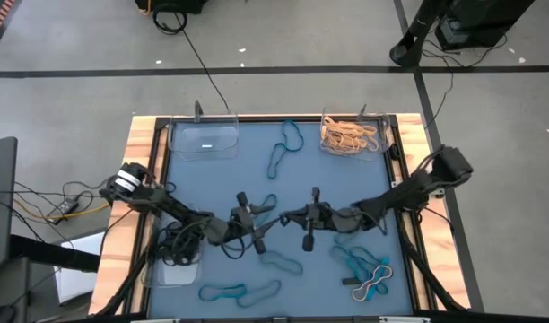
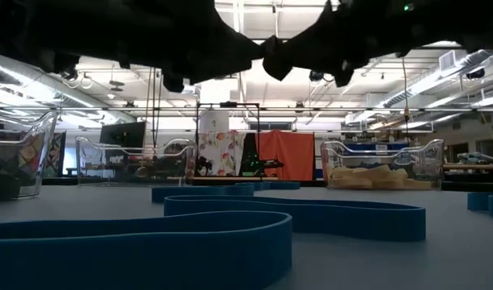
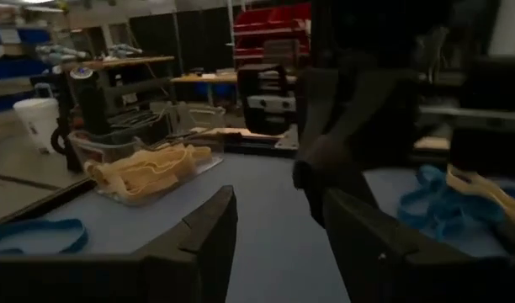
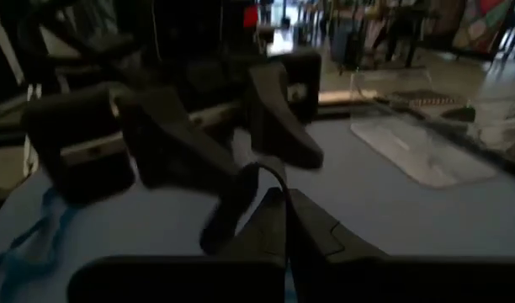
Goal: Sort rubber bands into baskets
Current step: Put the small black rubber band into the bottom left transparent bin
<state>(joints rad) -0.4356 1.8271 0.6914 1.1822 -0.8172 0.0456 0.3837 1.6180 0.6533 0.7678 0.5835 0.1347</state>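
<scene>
Blue rubber bands [image 2: 230, 221] foremost, three baskets [image 1: 203, 139]; left pincer [image 1: 248, 224] apart, right pincer [image 1: 308, 218] together.

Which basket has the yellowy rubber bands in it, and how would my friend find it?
Start at the blue table and look along its far edge, away from the two arms. Two clear baskets sit there: take the one in the far right corner, on the right arm's side. It alone holds a heap of tan rubber bands; the far left basket looks empty.

Two baskets [image 1: 203, 139] [image 1: 353, 135] sit at the surface's [image 1: 257, 175] far edge; a third [image 1: 174, 269] lies near-left, rubber bands [image 1: 283, 148] scattered between.
</scene>
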